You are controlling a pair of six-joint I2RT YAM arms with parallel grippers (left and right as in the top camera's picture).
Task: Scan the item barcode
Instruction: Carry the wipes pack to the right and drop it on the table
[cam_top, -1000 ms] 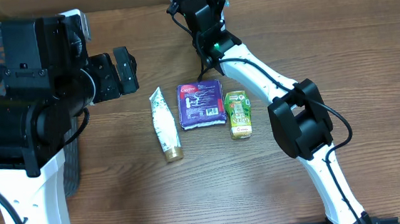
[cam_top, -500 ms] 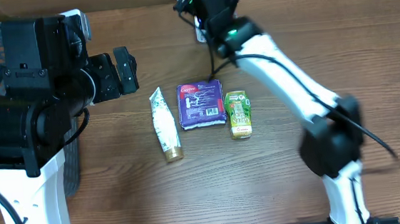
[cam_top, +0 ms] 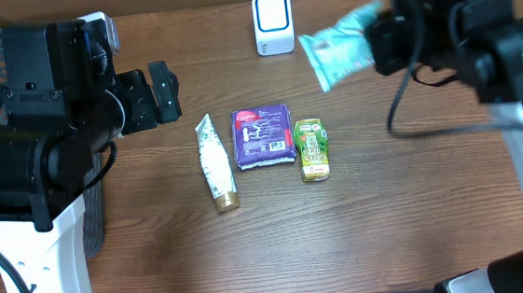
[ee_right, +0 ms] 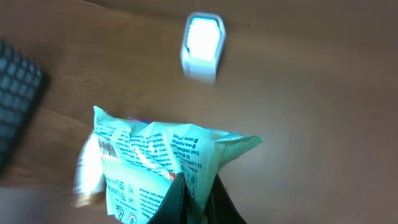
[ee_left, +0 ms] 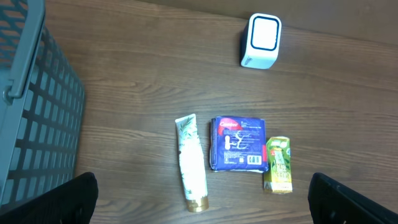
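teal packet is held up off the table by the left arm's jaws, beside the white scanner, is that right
No: the teal packet is held by the jaws of the right arm, not the left. The right wrist view shows them shut on its edge. The rest stands: it is up off the table, beside the white scanner.

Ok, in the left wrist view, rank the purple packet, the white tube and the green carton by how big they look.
Largest is the purple packet, then the white tube, longer but narrower, then the green carton, clearly smallest.
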